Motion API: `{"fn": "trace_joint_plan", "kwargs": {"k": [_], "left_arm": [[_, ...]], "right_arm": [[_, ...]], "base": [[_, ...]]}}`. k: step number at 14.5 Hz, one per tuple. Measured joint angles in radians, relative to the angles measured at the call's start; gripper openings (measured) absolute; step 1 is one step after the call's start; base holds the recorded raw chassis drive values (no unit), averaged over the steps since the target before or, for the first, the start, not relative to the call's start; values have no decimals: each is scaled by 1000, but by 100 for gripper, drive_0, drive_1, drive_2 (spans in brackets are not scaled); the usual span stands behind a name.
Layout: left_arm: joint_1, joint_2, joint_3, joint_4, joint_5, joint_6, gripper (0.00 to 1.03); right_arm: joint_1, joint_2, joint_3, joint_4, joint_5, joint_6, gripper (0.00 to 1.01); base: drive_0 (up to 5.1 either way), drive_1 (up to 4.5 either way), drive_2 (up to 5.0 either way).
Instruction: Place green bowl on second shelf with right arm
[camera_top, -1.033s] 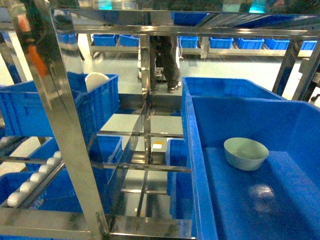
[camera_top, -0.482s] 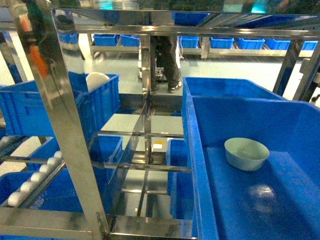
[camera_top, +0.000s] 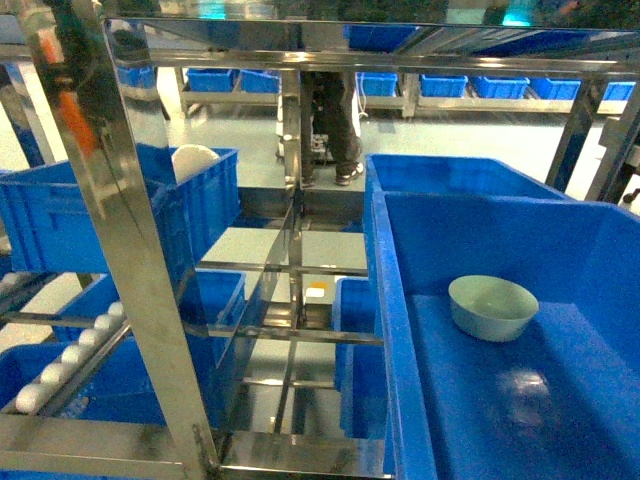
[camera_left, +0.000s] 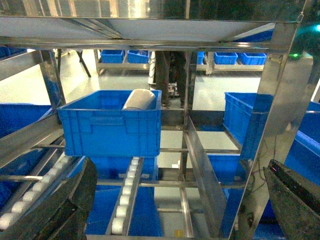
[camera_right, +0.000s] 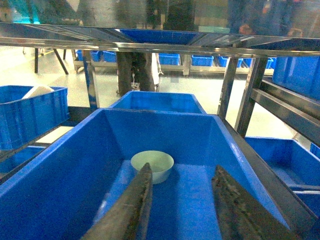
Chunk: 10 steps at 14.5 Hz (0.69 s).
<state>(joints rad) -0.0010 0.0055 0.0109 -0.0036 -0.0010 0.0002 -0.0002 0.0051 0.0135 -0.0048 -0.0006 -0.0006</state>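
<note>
Where the right gripper (camera_right: 182, 200) points, the green bowl (camera_right: 152, 166) sits just beyond its fingertips, upright on the floor of a large blue crate (camera_right: 65, 170). Bowl: small, round, pale mint, glossy, plain, rim unbroken; head view shows it (camera_top: 492, 306) the same way, near the crate's back wall. Fingers (camera_right: 131, 205) stand apart, nothing between them; left finger's tip overlaps the bowl's near rim in the picture, contact not determinable. Both fingers are cut off by the lower edge of the frame.

Second shelf (camera_top: 290, 335): steel rails, perforated upright (camera_top: 130, 250), white rollers (camera_top: 60, 360) to the left side. Crate with the bowl rests on this rack; which tier exactly is hard to judge from the head view.

Left gripper (camera_left: 180, 200): only two dark finger edges show at the bottom corners of its wrist view, wide apart, holding nothing; tips in frame. Ahead of those fingers, another blue crate (camera_left: 110, 125) on roller rails, a white dome-shaped object (camera_left: 140, 100) inside, lower part hidden by the crate wall. Neither arm shows in the head view.
</note>
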Motion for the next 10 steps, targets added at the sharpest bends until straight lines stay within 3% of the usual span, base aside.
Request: {"fn": "trace_joint_plan", "kwargs": {"k": [5,10], "left_arm": [[0,0,0,0,0,0,98],[0,0,0,0,0,0,98]], "right_arm": [[0,0,0,0,0,0,100],[0,0,0,0,0,0,98]], "base": [[0,0,0],[0,0,0]]}}
